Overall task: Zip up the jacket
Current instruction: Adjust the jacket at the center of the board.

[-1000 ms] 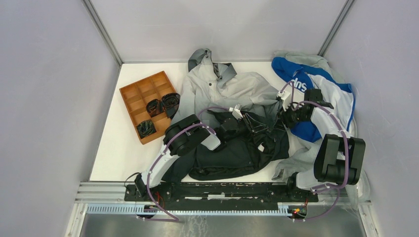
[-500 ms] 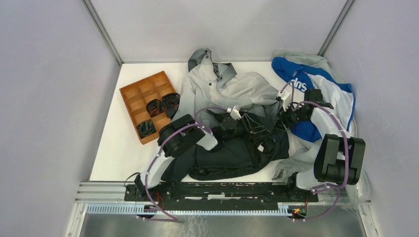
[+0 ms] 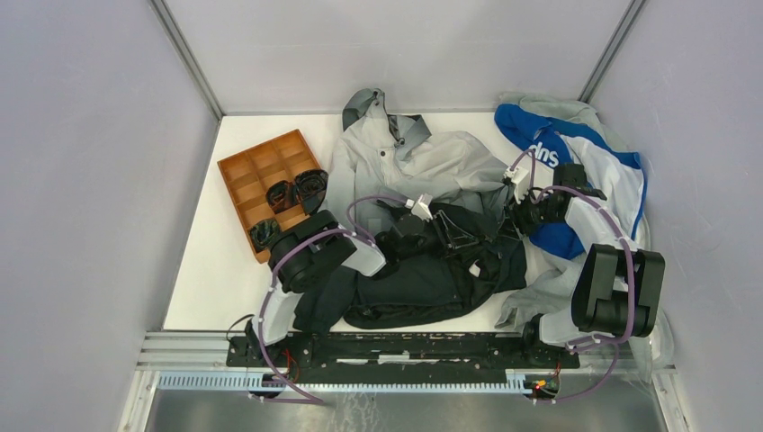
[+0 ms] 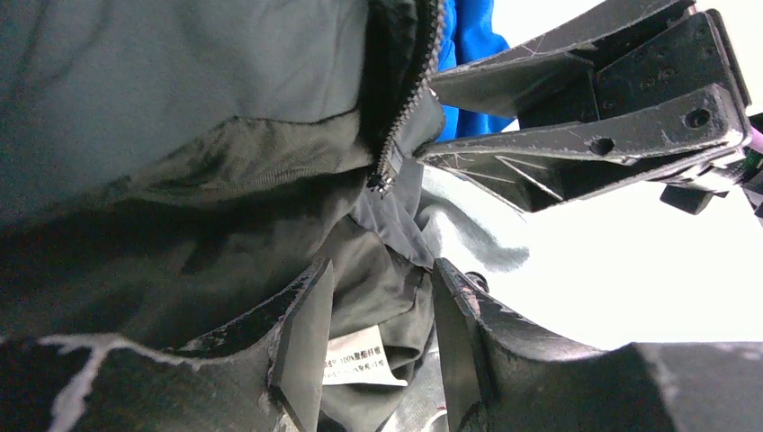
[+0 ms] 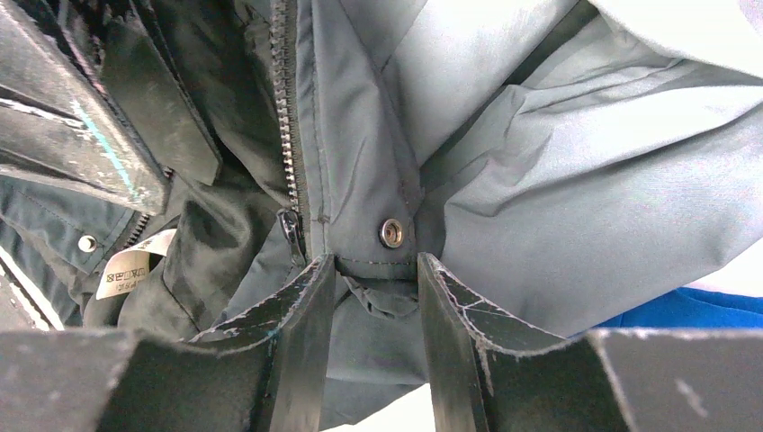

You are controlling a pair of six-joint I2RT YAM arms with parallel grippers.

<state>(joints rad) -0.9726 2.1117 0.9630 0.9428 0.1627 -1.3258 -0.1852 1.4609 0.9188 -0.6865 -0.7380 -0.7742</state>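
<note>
The jacket (image 3: 405, 162) lies spread in the middle, light grey at the hood and dark at the hem. My left gripper (image 3: 447, 232) is over the dark lower part. In the left wrist view its jaws (image 4: 382, 270) are part open over bunched dark lining with a white label (image 4: 355, 358) between them. My right gripper (image 3: 515, 209) is at the jacket's right edge. In the right wrist view it (image 5: 373, 261) pinches the hem just below a snap button (image 5: 390, 232), beside the zipper (image 5: 288, 108) and its slider (image 5: 290, 229). The zipper is apart at the bottom end (image 4: 405, 99).
A brown compartment tray (image 3: 243, 175) with dark items stands at the left. A blue-and-white garment (image 3: 576, 153) lies at the back right, with light grey cloth (image 3: 544, 288) under the right arm. Grey walls close in on the left, back and right.
My left arm has drawn back to the left, its elbow swinging toward the tray, and the gripper has shifted slightly left over the dark fabric. The right arm has stayed put.
</note>
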